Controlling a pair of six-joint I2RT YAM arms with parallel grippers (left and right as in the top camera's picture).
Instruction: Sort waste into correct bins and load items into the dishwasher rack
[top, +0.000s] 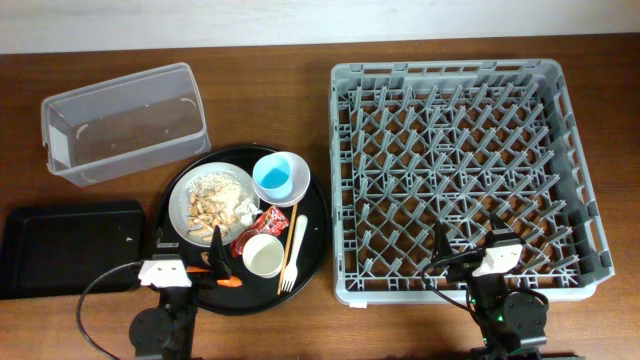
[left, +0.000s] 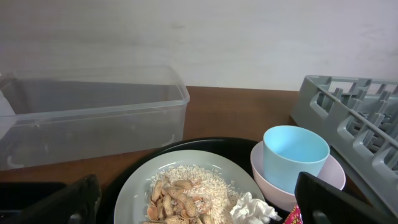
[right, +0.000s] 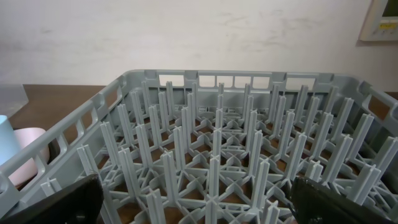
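Observation:
The grey dishwasher rack (top: 460, 170) stands at the right with nothing in it. The pale grey plate (top: 195, 190) holds beige food scraps (top: 212, 208) and a crumpled white scrap (top: 245, 210). The light blue cup (top: 280, 178) sits nested in a pale pink bowl. The red wrapper (top: 267, 222), a white cup (top: 263, 255), chopsticks (top: 297, 235), white fork (top: 288, 275) and carrot (top: 228, 281) lie nearby. My left gripper (top: 188, 245) is open and empty over the plate's near edge (left: 199, 186). My right gripper (top: 467, 245) is open and empty over the rack's near side (right: 196, 193).
The dishes sit on a large round black tray (top: 315, 235). The clear tub (top: 125, 120) stands at the back left and shows in the left wrist view (left: 93, 118). The flat black tray (top: 70, 245) lies at the front left.

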